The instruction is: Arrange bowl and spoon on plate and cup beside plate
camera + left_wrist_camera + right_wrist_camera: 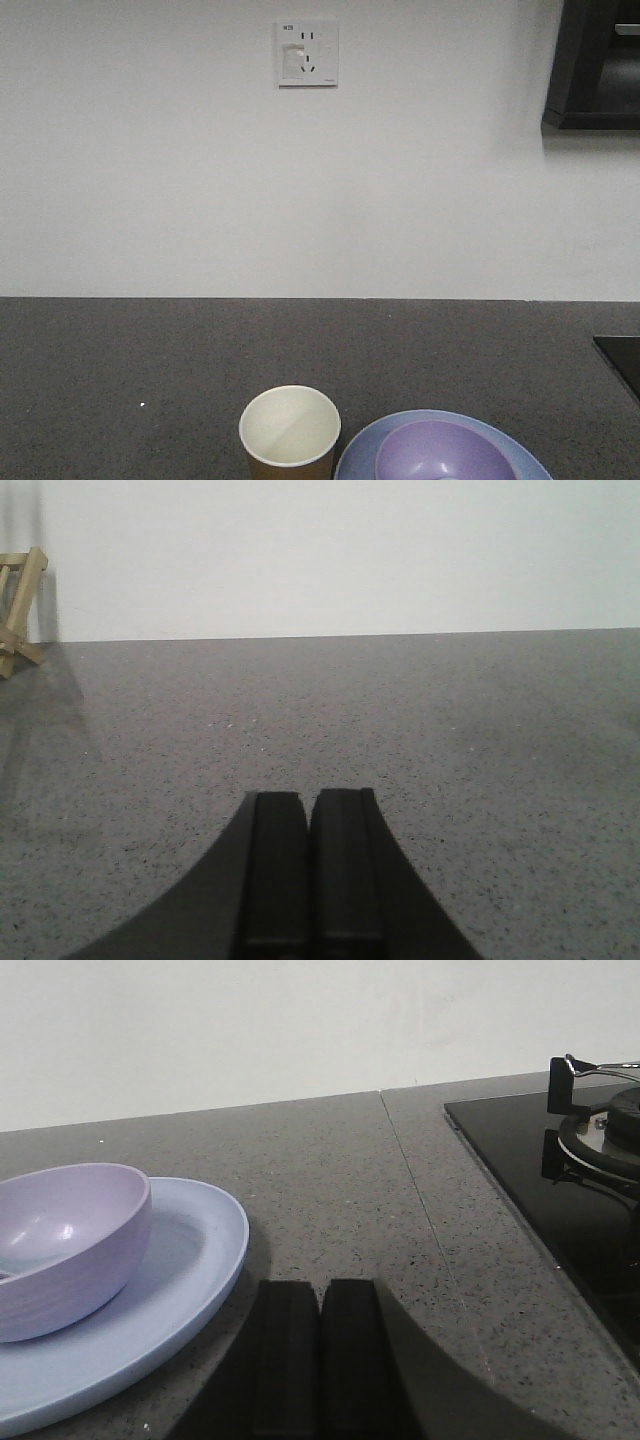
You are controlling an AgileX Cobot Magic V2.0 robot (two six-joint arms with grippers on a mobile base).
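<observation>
The lavender bowl (445, 452) sits upright on the light blue plate (362, 455) at the bottom of the front view. In the right wrist view the bowl (65, 1245) rests on the plate (195, 1260) at the left. The brown paper cup (290, 430) stands upright just left of the plate, close to its rim. The spoon is not clearly visible. My right gripper (321, 1285) is shut and empty, low over the counter just right of the plate. Over bare counter, my left gripper (308, 796) is shut with nothing in it.
A black glass hob (560, 1200) with a burner and pan support (600, 1125) lies to the right. A wooden stand (18, 610) leans at the far left by the wall. A wall socket (307, 53) is on the white wall behind the dark speckled counter (150, 350).
</observation>
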